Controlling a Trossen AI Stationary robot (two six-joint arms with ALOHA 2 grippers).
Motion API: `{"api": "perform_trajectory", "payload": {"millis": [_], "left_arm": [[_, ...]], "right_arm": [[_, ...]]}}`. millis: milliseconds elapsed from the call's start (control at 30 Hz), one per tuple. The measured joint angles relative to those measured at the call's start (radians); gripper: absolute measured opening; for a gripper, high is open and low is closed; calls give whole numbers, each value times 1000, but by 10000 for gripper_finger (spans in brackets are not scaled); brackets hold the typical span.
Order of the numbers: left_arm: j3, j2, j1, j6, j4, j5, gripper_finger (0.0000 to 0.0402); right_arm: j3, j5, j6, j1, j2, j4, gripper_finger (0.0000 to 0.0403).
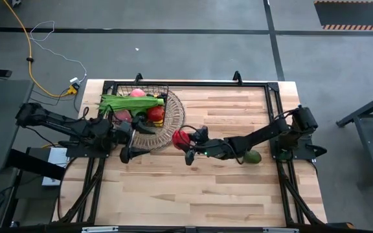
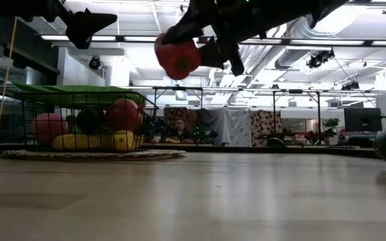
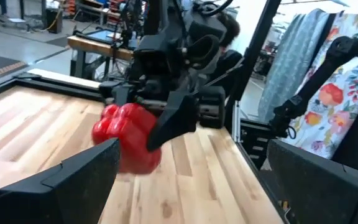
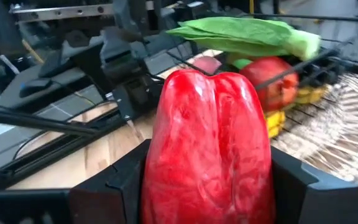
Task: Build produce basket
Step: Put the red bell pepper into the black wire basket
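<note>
The bench (image 1: pixel 199 188) holds the black basket (image 1: pixel 141 103), full of produce. The right pincer (image 1: pixel 188 147) is clamped on a red pepper (image 1: pixel 180 138), up beside the basket. It looks light, hard, slippery; squeeze its fat middle. The left pincer (image 1: pixel 132 140) waits, apart.

Light wood-plank desk (image 1: pixel 193 188). On it: round woven tray (image 1: pixel 179 115) just beside the right hand (image 1: pixel 190 147), green avocado (image 1: pixel 253 156) behind that hand, near its arm.
</note>
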Motion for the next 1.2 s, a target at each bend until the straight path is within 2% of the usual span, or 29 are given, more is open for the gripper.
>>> {"api": "perform_trajectory", "payload": {"millis": [200, 367, 567, 767, 900, 1100, 1200], "left_arm": [[0, 83, -33, 4, 137, -19, 392], [0, 123, -53, 11, 149, -37, 392], [-34, 171, -97, 4, 212, -107, 392], [-54, 248, -131, 33, 343, -133, 392], [-59, 316, -149, 87, 456, -142, 392], [-60, 413, -155, 117, 563, -200, 392], [-60, 455, -156, 114, 606, -260, 392]], "right_arm": [[0, -82, -89, -4, 28, 109, 214], [-1, -140, -171, -5, 28, 191, 214], [-1, -222, -245, -19, 28, 299, 214], [0, -254, -261, -30, 27, 324, 214], [2, -314, -272, -37, 27, 322, 214], [2, -344, -288, -37, 27, 321, 214], [2, -384, -296, -37, 27, 321, 214]]}}
